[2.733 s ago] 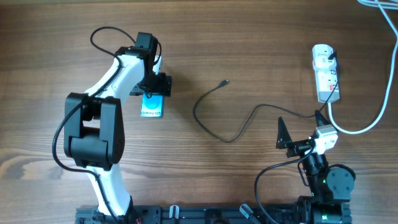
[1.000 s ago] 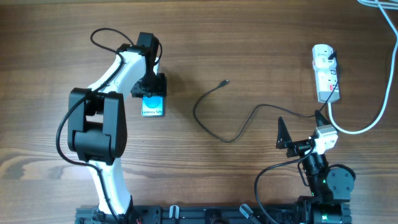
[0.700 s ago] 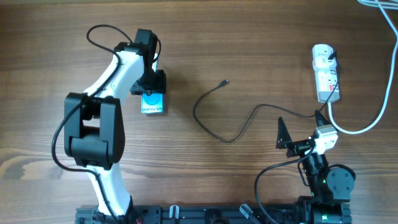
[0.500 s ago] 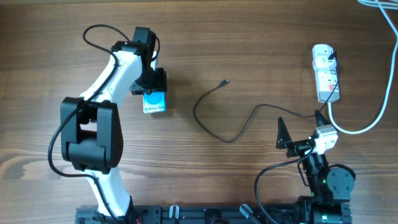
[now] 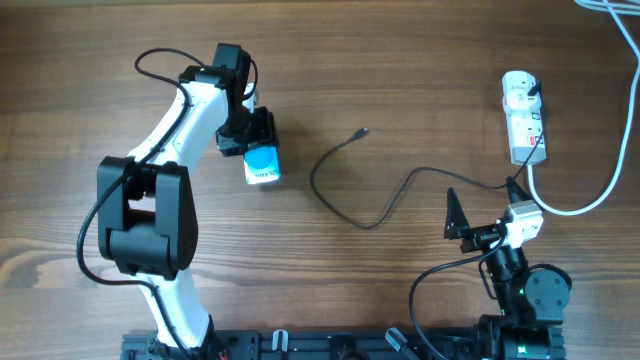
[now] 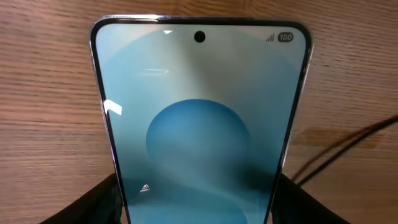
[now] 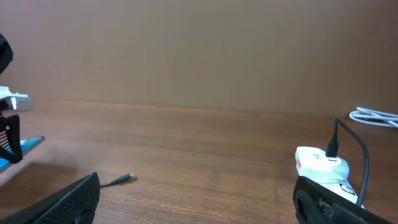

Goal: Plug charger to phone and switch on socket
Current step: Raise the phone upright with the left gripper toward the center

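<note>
My left gripper [image 5: 258, 140] is shut on the phone [image 5: 262, 166], whose teal-blue screen fills the left wrist view [image 6: 199, 124]; my black fingers press its two long edges. The charger [image 5: 345, 195], a thin black cable, lies in loops mid-table with its connector tip [image 5: 363, 131] to the right of the phone; the tip also shows in the right wrist view [image 7: 127, 178]. The socket [image 5: 522, 118], a white strip with a red switch and a plug in it, lies at the far right; it also shows in the right wrist view [image 7: 323, 165]. My right gripper [image 5: 480, 210] is open and empty near the front right.
A thick white lead [image 5: 600, 195] curves from the socket toward the right edge and the back. Black arm cables [image 5: 440, 275] loop by the right arm's base. The table is brown wood.
My left gripper has shifted a little to the right with the phone and turned it, so the phone now points slightly down-right. The right arm, charger and socket have not moved.
</note>
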